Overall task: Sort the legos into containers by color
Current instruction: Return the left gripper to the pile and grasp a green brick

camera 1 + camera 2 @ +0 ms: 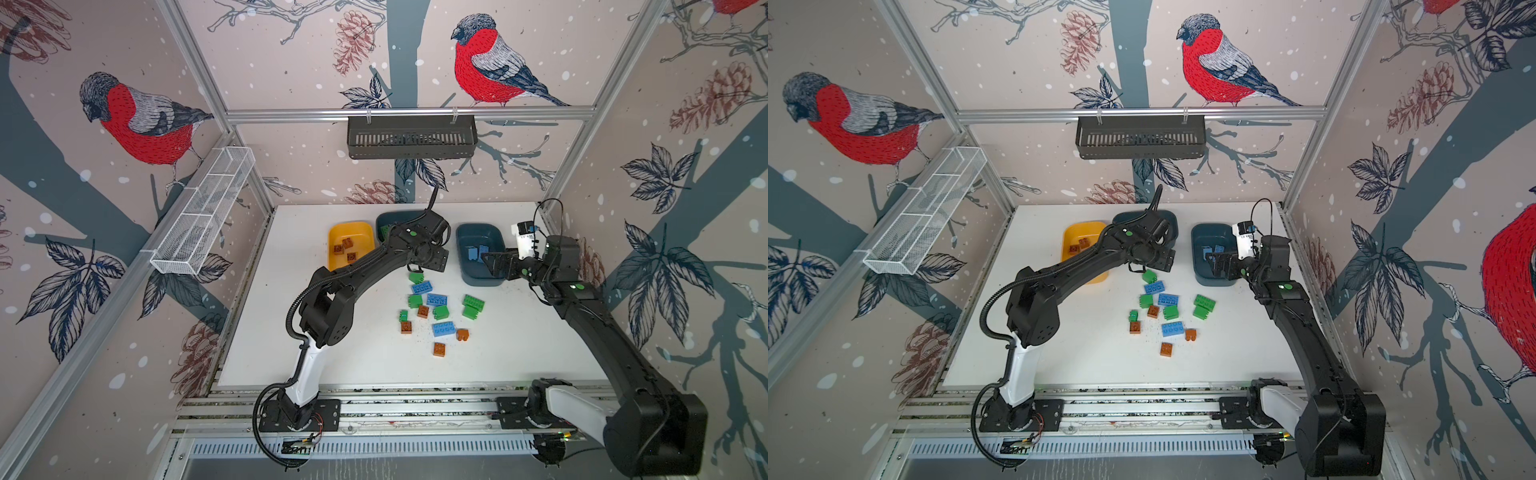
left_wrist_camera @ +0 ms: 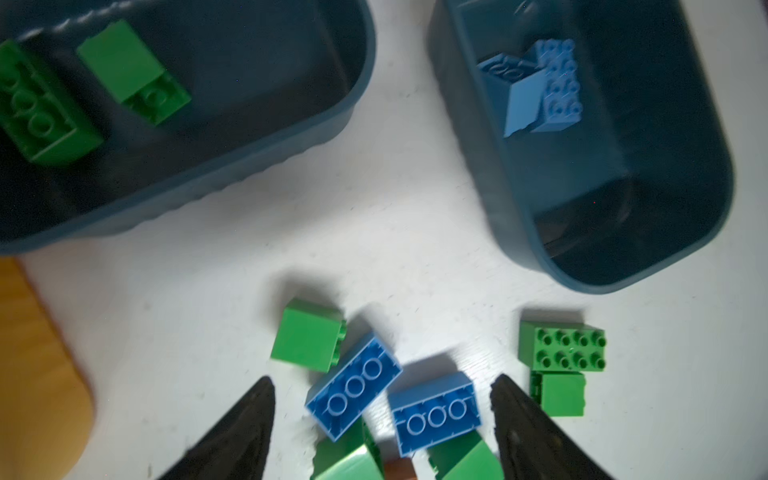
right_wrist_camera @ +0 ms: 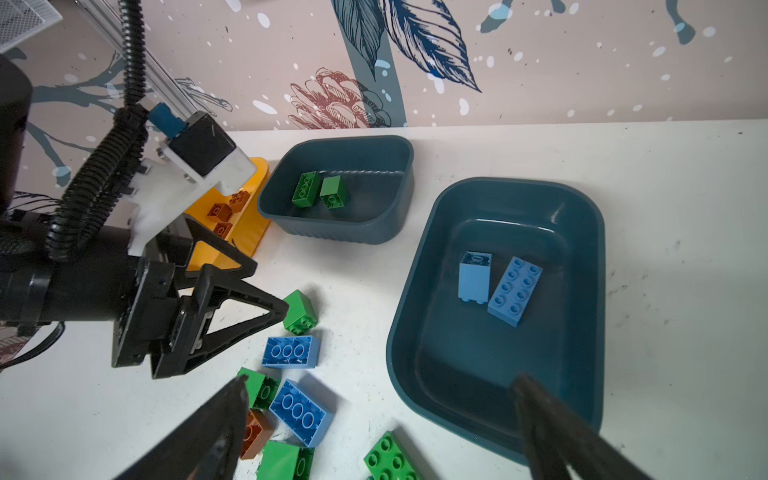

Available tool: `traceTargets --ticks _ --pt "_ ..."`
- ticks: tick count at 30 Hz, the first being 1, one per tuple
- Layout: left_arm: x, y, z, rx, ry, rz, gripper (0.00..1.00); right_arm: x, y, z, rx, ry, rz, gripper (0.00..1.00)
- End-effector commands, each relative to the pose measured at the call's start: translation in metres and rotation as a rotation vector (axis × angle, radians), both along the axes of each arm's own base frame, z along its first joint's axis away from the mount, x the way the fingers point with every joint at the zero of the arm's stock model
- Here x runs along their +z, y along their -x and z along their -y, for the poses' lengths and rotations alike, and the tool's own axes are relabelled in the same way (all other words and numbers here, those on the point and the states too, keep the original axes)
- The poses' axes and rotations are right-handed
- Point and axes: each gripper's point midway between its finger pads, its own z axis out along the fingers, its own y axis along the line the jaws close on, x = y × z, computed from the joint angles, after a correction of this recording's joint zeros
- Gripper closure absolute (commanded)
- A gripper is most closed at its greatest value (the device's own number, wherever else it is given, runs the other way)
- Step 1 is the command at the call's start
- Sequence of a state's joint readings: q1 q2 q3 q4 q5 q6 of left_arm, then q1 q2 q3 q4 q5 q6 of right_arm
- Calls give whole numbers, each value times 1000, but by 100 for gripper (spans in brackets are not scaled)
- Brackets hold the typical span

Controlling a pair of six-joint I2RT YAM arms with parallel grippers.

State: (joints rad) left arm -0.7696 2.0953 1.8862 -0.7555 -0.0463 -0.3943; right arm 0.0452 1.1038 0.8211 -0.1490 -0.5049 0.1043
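Note:
Loose legos (image 1: 436, 311) in green, blue and brown lie in a cluster mid-table. The yellow tub (image 1: 336, 232) holds brown bricks (image 3: 226, 212). One teal tub (image 3: 399, 183) holds two green bricks (image 2: 133, 70). The other teal tub (image 1: 467, 241) holds two light blue bricks (image 3: 498, 286). My left gripper (image 2: 382, 386) hangs open and empty above two blue bricks (image 2: 353, 386) at the far end of the cluster; in a top view the left gripper (image 1: 432, 264) sits just in front of the green-brick tub. My right gripper (image 3: 380, 382) is open and empty over the near rim of the blue-brick tub.
A white wire mesh tray (image 1: 203, 212) hangs on the left wall and a dark slotted basket (image 1: 411, 137) on the back rail. Patterned walls close in three sides. The metal base rail (image 1: 415, 409) runs along the front edge.

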Motion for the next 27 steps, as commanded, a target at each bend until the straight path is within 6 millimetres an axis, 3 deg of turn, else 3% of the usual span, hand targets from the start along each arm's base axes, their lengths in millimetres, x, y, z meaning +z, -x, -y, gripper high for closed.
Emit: traceTargets --ticks 1,5,12,21,27 --pt "-15 19 -28 40 -103 -49 19 -2 6 -7 25 -20 -14 0" --pt "-39 24 -43 22 -194 -62 18 -7 9 -11 40 -19 -27 1" --pt "-71 9 -39 -24 -253 -51 18 -11 13 -19 55 -26 -36 1" --pt "-86 -16 -44 -3 -249 -55 25 -14 14 -20 53 -23 -43 1" --pt "-90 -19 -41 -14 -224 -69 27 -16 13 -21 59 -25 -47 1"
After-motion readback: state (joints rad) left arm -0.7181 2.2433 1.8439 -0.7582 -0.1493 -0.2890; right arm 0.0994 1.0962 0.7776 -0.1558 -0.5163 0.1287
